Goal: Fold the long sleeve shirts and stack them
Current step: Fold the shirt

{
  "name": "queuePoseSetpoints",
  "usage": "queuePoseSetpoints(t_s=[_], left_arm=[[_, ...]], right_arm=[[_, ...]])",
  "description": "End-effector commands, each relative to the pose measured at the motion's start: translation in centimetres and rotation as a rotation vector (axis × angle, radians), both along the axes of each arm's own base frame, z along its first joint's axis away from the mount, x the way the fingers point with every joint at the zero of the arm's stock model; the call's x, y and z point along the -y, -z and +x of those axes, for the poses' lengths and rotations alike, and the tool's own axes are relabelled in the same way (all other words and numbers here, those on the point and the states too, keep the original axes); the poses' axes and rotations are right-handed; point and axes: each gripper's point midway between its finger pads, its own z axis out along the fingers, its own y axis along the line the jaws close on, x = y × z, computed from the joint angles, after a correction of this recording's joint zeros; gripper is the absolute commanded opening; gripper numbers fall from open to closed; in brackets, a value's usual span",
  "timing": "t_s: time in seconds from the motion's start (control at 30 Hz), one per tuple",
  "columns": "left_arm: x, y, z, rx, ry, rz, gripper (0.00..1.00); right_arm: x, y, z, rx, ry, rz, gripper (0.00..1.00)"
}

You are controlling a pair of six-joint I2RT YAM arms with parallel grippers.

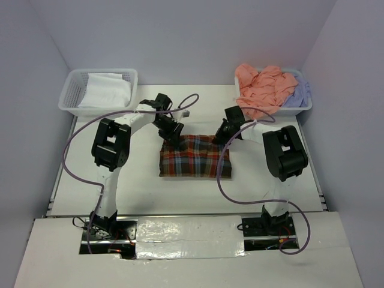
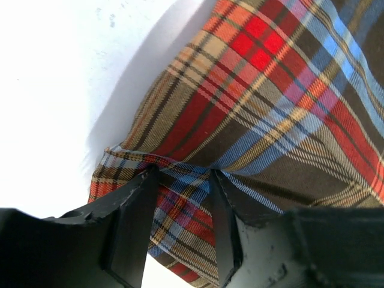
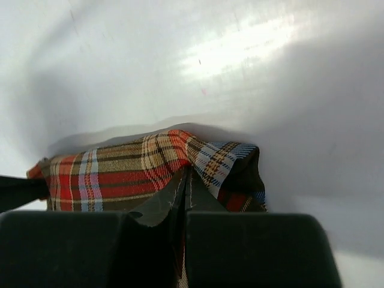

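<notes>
At the middle of the desk [image 1: 120, 180]: the plaid shirt [image 1: 195, 157] lies folded down to a thick rectangle, flat on the white top, with both arms reaching over it from the near edge.
Left claw [image 1: 174, 137]: at the far-left corner of the bundle. Its wrist view shows the fingers about half apart, a wad of plaid filling the gap and creases running in to both tips, so it looks set around that thick corner but not yet clamped.
Right claw [image 1: 221, 137]: at the far-right corner, closed tight, with a small peak of cloth drawn up where the fingers meet. It has hold of the plaid shirt there.
Far-right basket [image 1: 307, 107]: the salmon-pink shirt [image 1: 261, 87] is heaped over the rim with the lavender shirt [image 1: 300, 90] beside it, both crumpled and unfolded.
Far-left basket [image 1: 71, 99]: a white cloth [image 1: 108, 90] lies inside.
Step in hand: likely either a last fold of the far edge toward the near edge or a tidying of the finished bundle. The views do not settle which.
Next move calls for: the right claw opening and both claws backing off, leaving the shirt lying so the folds do not slide apart.
Progress: one shirt nearly folded, two not begun.
</notes>
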Motion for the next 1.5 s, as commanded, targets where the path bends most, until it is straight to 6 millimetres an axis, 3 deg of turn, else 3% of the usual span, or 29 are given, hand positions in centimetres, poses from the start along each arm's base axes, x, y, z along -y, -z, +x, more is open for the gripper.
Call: queuePoseSetpoints(t_s=[0.0,0.1,0.17,0.23,0.33,0.37,0.43,0.47,0.53,0.57,0.6,0.67,0.7,0.8,0.87,1.07,1.2,1.3,1.4,1.47], left_arm=[[-1.5,1.2,1.9,0.024,-0.049,0.05,0.54],[-2.9,0.3,3.1,0.05,-0.082,0.069,0.55],[-3.6,-1.6,4.1,0.091,-0.097,0.073,0.56],[-3.7,-3.9,5.5,0.161,-0.093,0.078,0.59],[-3.2,-8.5,6.9,0.265,-0.099,0.034,0.62],[-2.8,-10.3,6.8,0.291,-0.097,0.009,0.63],[-1.8,-12.9,6.5,0.322,-0.076,-0.04,0.63],[-1.0,-14.9,5.6,0.342,-0.054,-0.087,0.64],[0.6,-14.9,3.1,0.316,0.002,-0.118,0.63],[1.4,-16.2,1.5,0.331,0.04,-0.154,0.64],[2.0,-14.3,-0.4,0.28,0.07,-0.157,0.64],[4.5,-13.4,-4.0,0.209,0.159,-0.207,0.64],[5.3,-11.7,-5.8,0.15,0.188,-0.204,0.64],[5.8,-8.0,-7.7,0.071,0.186,-0.165,0.63],[6.0,-6.1,-7.6,0.062,0.175,-0.14,0.62],[3.7,1.3,-8.4,0.018,0.169,0.07,0.61],[3.2,3.2,-8.4,0.028,0.179,0.132,0.61],[3.1,3.1,-8.2,0.039,0.185,0.14,0.62],[3.2,2.1,-8.0,0.045,0.192,0.137,0.63],[3.6,-0.1,-7.4,0.068,0.207,0.126,0.65]], right_arm=[[2.6,1.4,1.6,-0.002,0.057,-0.134,0.0],[3.5,-0.6,3.6,0.041,0.056,-0.167,0.0],[4.1,-1.9,4.1,0.057,0.045,-0.203,0.0],[3.6,-4.7,5.2,0.132,-0.012,-0.242,0.02],[2.1,-9.5,4.8,0.239,-0.096,-0.297,0.12],[1.7,-11.8,4.2,0.281,-0.11,-0.296,0.17],[0.1,-13.2,2.4,0.311,-0.157,-0.284,0.19],[-0.6,-15.2,1.3,0.351,-0.167,-0.246,0.19],[-1.8,-14.4,-1.6,0.331,-0.202,-0.19,0.2],[-2.5,-14.1,-3.7,0.315,-0.205,-0.109,0.2],[-2.9,-13.6,-4.8,0.299,-0.207,-0.067,0.2],[-3.7,-13.7,-6.6,0.284,-0.181,0.03,0.18],[-3.6,-11.6,-8.3,0.229,-0.185,0.048,0.17],[-3.4,-9.3,-10.3,0.171,-0.17,0.091,0.15],[-3.1,-7.1,-11.0,0.111,-0.17,0.076,0.12],[-0.5,-1.0,-11.6,-0.047,-0.101,-0.026,0.07],[1.6,1.0,-11.8,-0.091,-0.045,-0.085,0.06],[2.2,1.2,-11.8,-0.094,-0.038,-0.105,0.06],[2.5,1.1,-12.0,-0.102,-0.043,-0.125,0.06],[2.7,0.9,-12.0,-0.098,-0.048,-0.133,0.06]])
